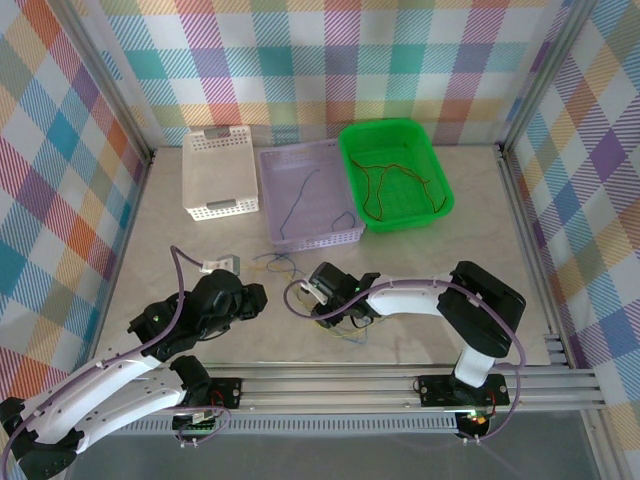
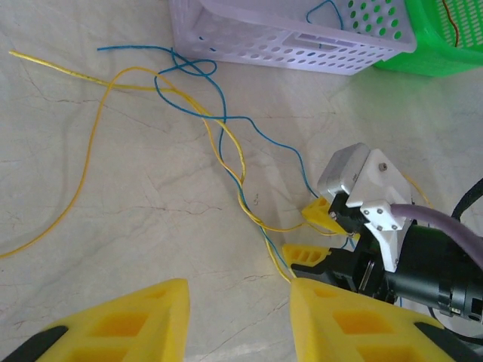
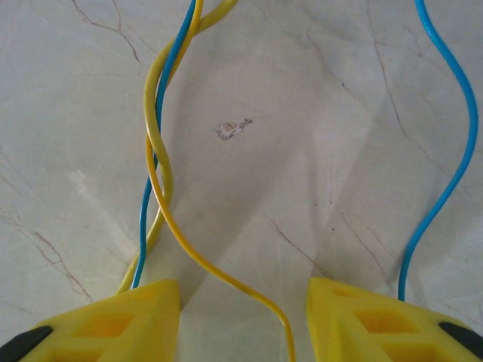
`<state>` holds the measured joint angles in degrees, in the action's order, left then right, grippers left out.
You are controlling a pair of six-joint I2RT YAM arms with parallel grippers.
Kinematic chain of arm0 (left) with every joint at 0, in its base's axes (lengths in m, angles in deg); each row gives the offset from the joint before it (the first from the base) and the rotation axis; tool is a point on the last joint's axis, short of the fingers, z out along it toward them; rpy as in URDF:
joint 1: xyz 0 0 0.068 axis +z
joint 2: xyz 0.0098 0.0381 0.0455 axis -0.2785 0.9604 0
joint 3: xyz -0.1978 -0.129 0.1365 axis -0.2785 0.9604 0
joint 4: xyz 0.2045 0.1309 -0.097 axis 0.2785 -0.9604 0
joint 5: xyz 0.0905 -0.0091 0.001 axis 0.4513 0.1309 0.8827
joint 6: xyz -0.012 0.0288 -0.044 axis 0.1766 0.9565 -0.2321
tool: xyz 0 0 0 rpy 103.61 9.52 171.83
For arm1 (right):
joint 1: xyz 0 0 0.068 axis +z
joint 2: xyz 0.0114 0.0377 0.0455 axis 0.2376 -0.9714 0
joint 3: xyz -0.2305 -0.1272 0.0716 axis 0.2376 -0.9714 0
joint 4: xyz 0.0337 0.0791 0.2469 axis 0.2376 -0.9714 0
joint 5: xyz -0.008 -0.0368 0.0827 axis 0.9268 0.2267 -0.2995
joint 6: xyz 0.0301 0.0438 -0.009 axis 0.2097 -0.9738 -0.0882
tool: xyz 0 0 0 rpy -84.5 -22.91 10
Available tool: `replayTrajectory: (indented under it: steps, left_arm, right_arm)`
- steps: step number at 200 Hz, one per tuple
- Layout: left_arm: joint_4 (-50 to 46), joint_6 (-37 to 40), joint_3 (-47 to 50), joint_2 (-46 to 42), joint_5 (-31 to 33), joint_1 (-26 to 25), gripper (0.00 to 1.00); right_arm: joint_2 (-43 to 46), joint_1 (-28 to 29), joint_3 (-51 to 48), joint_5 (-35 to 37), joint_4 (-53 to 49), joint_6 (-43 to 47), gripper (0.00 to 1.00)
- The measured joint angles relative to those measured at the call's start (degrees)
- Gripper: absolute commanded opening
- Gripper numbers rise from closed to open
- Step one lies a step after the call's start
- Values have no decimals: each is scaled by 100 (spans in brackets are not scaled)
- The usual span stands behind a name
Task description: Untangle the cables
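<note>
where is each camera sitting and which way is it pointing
top external: above and behind the bases, looking down on the table and purple basket; left arm and right arm show.
left wrist: on the left arm, well above the table, facing the purple basket across the yellow wire and blue wire; own left pincer at bottom, right pincer ahead.
right wrist: close over the table, looking down; own fingers at bottom.
shared: both wrist views show the same yellow-blue twist.

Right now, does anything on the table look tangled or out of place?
Yes. A yellow wire and a blue wire lie twisted round each other on the table, in front of the purple basket. A small mark also shows on the table.
</note>
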<state>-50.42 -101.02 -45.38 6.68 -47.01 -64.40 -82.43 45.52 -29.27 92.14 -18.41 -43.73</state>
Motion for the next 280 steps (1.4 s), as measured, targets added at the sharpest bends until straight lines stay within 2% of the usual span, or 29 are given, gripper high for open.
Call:
replayTrajectory:
  steps: [48,84,117,149,194,240,280]
  left_arm:
    - [20,-26,111,-57,-31,0,39]
    - [129,-114,245,-85,-129,0,39]
    - [551,-234,535,-96,-396,0,40]
    - [1169,-369,905,-83,-752,-15,40]
    - [2398,-610,1294,-79,-1154,-179,42]
    - [3338,-728,1325,-7,-1316,-350,49]
    - [3928,-780,1379,153,-1355,-396,61]
  right_arm:
    - [-125,-4,170,15,4,70,0]
    - [127,-59,181,35,-151,52,0]
    - [1119,-247,223,-184,-258,-9,0]
    - [2024,-514,623,-671,-437,-188,0]
    - [2546,-741,1209,-1545,-673,-535,0]
    - [2817,-1099,1296,-2518,-697,-1082,0]
    - [2837,-1427,1705,-3018,-780,-1401,0]
